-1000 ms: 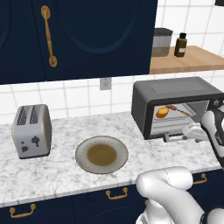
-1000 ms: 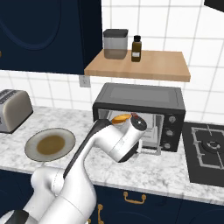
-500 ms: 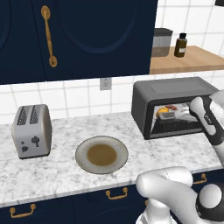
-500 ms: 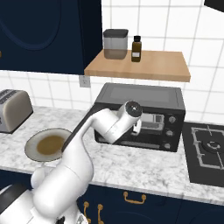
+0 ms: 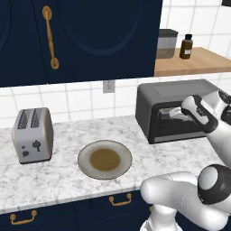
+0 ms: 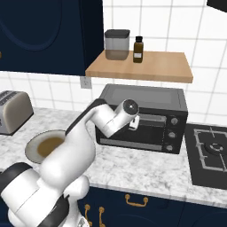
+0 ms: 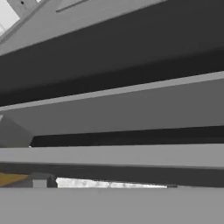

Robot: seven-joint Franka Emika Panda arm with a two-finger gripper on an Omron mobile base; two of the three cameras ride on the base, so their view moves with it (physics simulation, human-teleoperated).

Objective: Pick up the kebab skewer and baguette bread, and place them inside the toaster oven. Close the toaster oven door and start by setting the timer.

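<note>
Nearest you, the round plate sits at 9 o'clock of the toaster oven. Your gripper, jaws spread wide and empty, sits against the upright toaster oven door.

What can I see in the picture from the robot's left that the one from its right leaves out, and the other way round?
Only the left base view shows the tall cabinet door's brass handle and the whole of the silver toaster, with its slots and lever. Only the right base view shows the toaster oven's side knobs and the stove burner beside it. Both show the toaster oven with its door up, the arm's hand against its front, the round plate, and the shelf with a canister and a brown bottle.
</note>
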